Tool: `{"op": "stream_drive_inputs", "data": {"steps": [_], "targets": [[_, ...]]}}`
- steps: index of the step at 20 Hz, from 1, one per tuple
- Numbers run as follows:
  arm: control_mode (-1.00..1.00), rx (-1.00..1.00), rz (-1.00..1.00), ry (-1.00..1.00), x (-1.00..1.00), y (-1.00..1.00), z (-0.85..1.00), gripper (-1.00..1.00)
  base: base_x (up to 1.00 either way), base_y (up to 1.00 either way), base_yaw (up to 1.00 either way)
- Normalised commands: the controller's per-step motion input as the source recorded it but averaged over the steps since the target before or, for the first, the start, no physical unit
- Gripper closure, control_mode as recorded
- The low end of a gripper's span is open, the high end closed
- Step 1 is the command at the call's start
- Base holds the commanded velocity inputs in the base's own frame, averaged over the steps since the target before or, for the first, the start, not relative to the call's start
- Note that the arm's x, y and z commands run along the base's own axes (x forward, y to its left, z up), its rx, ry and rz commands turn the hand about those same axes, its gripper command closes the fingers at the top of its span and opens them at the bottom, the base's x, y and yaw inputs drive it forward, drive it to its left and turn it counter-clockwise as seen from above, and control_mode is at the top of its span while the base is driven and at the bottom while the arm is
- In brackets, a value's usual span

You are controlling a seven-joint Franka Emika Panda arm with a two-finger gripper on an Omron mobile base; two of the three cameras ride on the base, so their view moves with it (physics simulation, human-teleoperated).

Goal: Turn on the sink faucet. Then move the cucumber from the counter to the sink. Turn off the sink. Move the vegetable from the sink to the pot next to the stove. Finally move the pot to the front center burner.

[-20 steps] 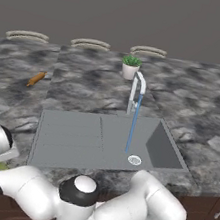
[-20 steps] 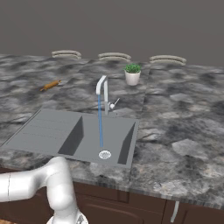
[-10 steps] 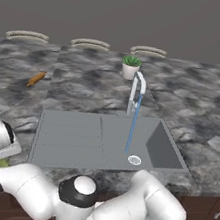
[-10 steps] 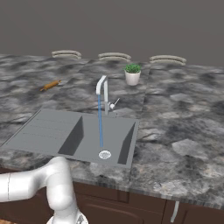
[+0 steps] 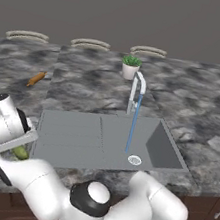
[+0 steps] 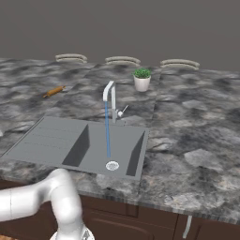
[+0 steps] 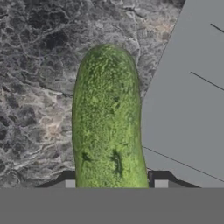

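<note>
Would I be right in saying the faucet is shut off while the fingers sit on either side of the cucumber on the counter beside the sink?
Not quite: the faucet is running, a blue stream falling to the sink drain in the right base view. The fingers do flank the cucumber, but off the counter.

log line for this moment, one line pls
faucet: running | cucumber: held above counter beside sink | claw: shut on cucumber | step: lift cucumber to sink

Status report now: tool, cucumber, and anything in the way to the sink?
Tool shut on cucumber, low over counter. Faucet running. Sink right beside, nothing between.
</note>
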Motion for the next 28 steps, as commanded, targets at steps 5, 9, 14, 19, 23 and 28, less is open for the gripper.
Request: {"op": "stream_drive_inputs", "data": {"steps": [5, 9, 14, 19, 23, 28], "targets": [[-1.0, 0.03, 0.0, -0.1, 0.0, -0.99, 0.35, 1.0, 0.0, 0.0, 0.0], [-1.0, 0.03, 0.0, -0.07, 0.0, -1.0, 0.29, 1.0, 0.0, 0.0, 0.0], [-1.0, 0.04, 0.0, -0.05, 0.0, -1.0, 0.24, 1.0, 0.0, 0.0, 0.0], [-1.0, 0.05, 0.0, -0.02, 0.05, -1.0, 0.22, 1.0, 0.0, 0.0, 0.0], [-1.0, 0.06, 0.0, -0.01, 0.15, -0.98, 0.1, 1.0, 0.0, 0.0, 0.0], [-1.0, 0.08, 0.0, -0.01, 0.13, -0.99, 0.03, 1.0, 0.0, 0.0, 0.0]]}}
